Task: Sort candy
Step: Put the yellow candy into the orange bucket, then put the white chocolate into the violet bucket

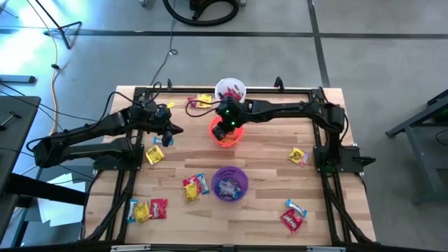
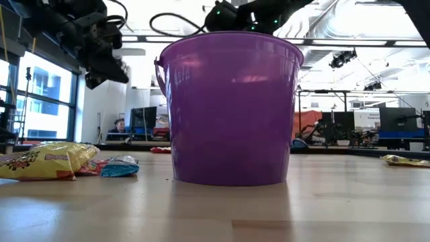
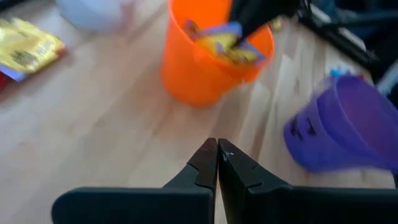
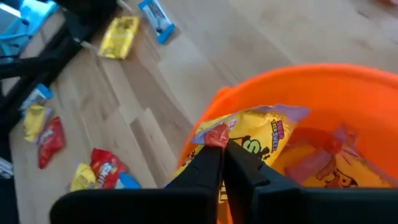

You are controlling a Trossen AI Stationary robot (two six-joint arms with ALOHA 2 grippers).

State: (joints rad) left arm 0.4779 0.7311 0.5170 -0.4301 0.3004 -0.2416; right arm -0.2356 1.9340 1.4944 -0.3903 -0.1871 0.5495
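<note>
The candy lies scattered over the table: yellow and red packets (image 1: 193, 187), another group (image 1: 147, 209), a yellow one (image 1: 154, 155) and one (image 1: 299, 157) toward the right. My right gripper (image 4: 222, 151) is shut on a yellow candy (image 4: 261, 138) over the orange cup (image 1: 226, 134). More wrappers lie inside that cup. My left gripper (image 3: 217, 155) is shut and empty, above bare wood left of the orange cup (image 3: 199, 65). The purple cup (image 1: 229, 183) stands nearer, the white cup (image 1: 231, 91) at the far edge. My right gripper pinches the yellow candy between its two fingers at one end of the wrapper (image 4: 214, 134), coming from above and pointing down. The packet is lifted clear and hangs tilted from the fingers, its lower part (image 4: 283, 127) inside the orange cup's rim.
The purple cup (image 2: 228, 107) fills the low view, with a yellow packet (image 2: 44, 161) and a blue one (image 2: 121, 167) beside it. Red and blue candy (image 1: 292, 215) lies near the right front corner. The black frame rail (image 1: 329, 133) borders the table.
</note>
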